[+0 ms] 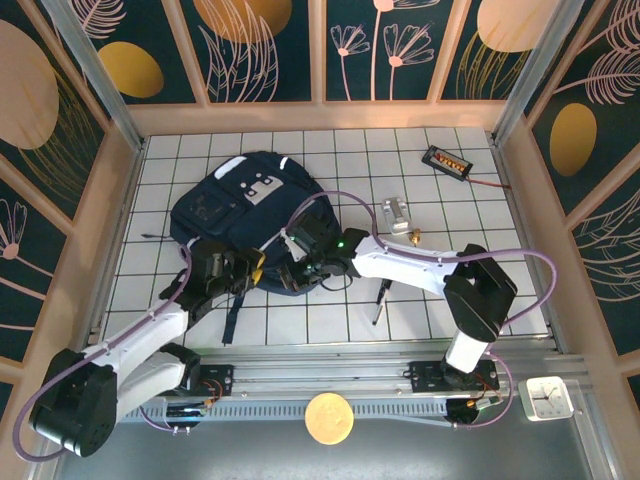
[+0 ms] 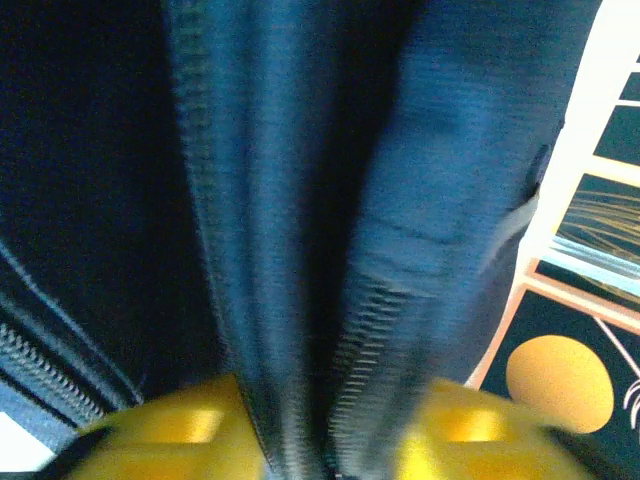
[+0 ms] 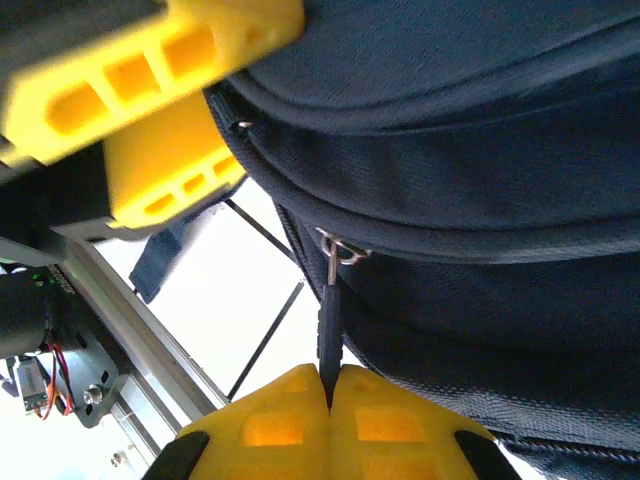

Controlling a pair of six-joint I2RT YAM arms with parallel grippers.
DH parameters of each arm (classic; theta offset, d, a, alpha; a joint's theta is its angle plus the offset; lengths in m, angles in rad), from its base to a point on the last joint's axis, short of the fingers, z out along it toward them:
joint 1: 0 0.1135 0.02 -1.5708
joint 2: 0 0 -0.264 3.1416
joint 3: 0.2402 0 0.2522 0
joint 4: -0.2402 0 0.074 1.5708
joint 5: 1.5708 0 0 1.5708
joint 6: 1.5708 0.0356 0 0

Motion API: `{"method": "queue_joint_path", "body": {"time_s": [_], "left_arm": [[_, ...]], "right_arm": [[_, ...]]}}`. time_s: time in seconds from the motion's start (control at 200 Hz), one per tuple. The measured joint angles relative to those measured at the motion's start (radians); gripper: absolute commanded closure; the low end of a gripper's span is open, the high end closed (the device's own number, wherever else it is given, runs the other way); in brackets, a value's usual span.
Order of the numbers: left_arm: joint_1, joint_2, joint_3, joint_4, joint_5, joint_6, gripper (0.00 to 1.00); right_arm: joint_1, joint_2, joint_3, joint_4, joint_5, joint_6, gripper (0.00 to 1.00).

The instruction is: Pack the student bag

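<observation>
The bag (image 1: pixel 235 200) lies flat on the table (image 1: pixel 400 310), toward its left and far side, with straps trailing toward the arms. It looks soft and floppy: the cloth will sag and fold rather than hold its shape, so opening it probably needs one hold to anchor and another to pull.

The right pincer (image 3: pixel 330 375) is closed tight on the zipper pull (image 3: pixel 328 300), a thin tab that could slip out if tugged at an angle. The left pincer (image 2: pixel 330 440) straddles a fold of cloth beside the zipper teeth. The picture is blurred, so I cannot tell whether it pinches firmly. A thick seam fold is the better place to hold.
</observation>
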Motion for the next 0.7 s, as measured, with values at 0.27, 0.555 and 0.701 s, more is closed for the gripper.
{"method": "queue_joint_path", "body": {"time_s": [0.27,0.555,0.701], "left_arm": [[0.002,-0.114,0.012,-0.141,0.003,0.160,1.00],[0.026,-0.135,0.144,-0.443,0.002,0.402,1.00],[0.031,-0.140,0.145,-0.446,0.019,0.399,1.00]], "right_arm": [[-0.119,-0.016,0.000,-0.021,-0.011,-0.126,1.00],[-0.378,-0.013,0.044,-0.080,0.055,-0.266,0.95],[-0.314,-0.015,0.063,-0.070,-0.061,-0.276,0.33]]}}
